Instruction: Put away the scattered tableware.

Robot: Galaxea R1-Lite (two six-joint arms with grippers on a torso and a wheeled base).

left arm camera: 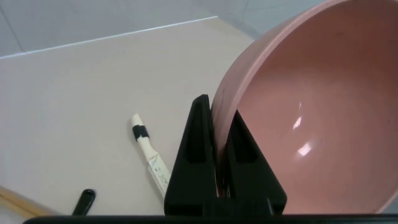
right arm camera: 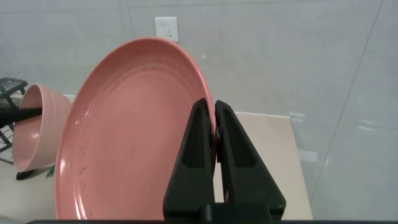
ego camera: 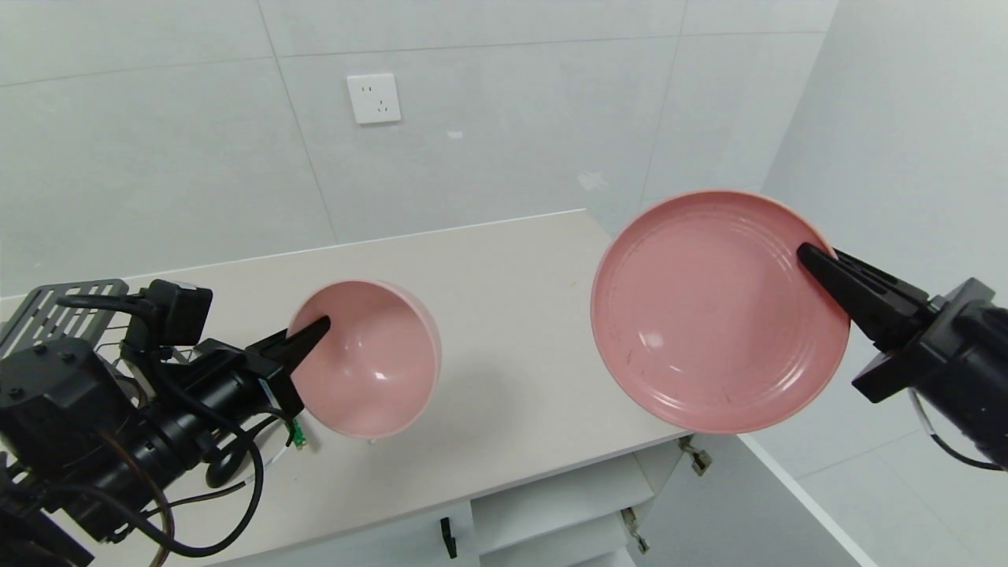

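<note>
My left gripper (ego camera: 319, 327) is shut on the rim of a pink bowl (ego camera: 370, 362), holding it tilted in the air above the beige countertop (ego camera: 504, 315). The left wrist view shows the bowl (left arm camera: 311, 118) pinched between the black fingers (left arm camera: 199, 155). On the right side my right gripper (ego camera: 807, 256) is shut on the edge of a pink plate (ego camera: 709, 315), held up and tilted over the counter's right end. From the right wrist camera the plate (right arm camera: 124, 143) is clamped at its rim, with the bowl (right arm camera: 37, 124) farther off.
A white pen-like stick (left arm camera: 149, 155) and a small black item (left arm camera: 83, 200) lie on the counter below the bowl. A black rack (ego camera: 55, 307) stands at the counter's far left. A wall socket (ego camera: 373, 98) is on the tiled wall. Open white shelves (ego camera: 551, 504) sit under the counter.
</note>
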